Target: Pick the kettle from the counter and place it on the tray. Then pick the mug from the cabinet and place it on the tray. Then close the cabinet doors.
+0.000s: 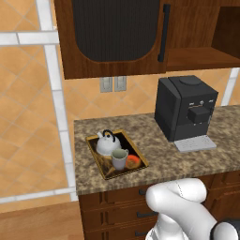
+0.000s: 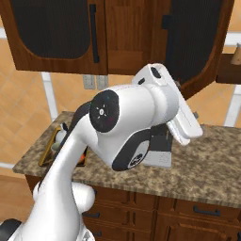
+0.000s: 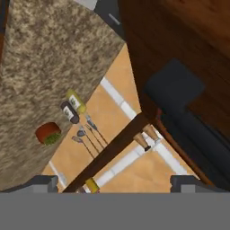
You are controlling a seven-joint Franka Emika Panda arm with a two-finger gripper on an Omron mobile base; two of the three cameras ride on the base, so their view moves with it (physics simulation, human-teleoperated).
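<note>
The silvery kettle [image 1: 107, 143] and the grey-beige mug [image 1: 119, 159] both stand on the gold-rimmed tray [image 1: 96, 158], at the left end of the granite counter [image 1: 154, 154]. The tray's edge [image 2: 46, 153] peeks out behind my arm. Above, the cabinet [image 1: 197, 54] shows its bare wooden shelf. The right cabinet door stands swung open, the left door [image 2: 52, 33] is closed. My gripper [image 3: 117, 183] is open with nothing between its fingertips. It is close beside the right door's black bar handle [image 3: 193, 130], which fills the right of the hand view.
A black coffee machine [image 1: 185, 110] stands on the counter right of the tray. My white arm [image 2: 127, 127] rises in front of it. In the hand view a small red pot with a plant [image 3: 47, 133], bottles and hanging utensils [image 3: 85, 130] lie by the tiled wall.
</note>
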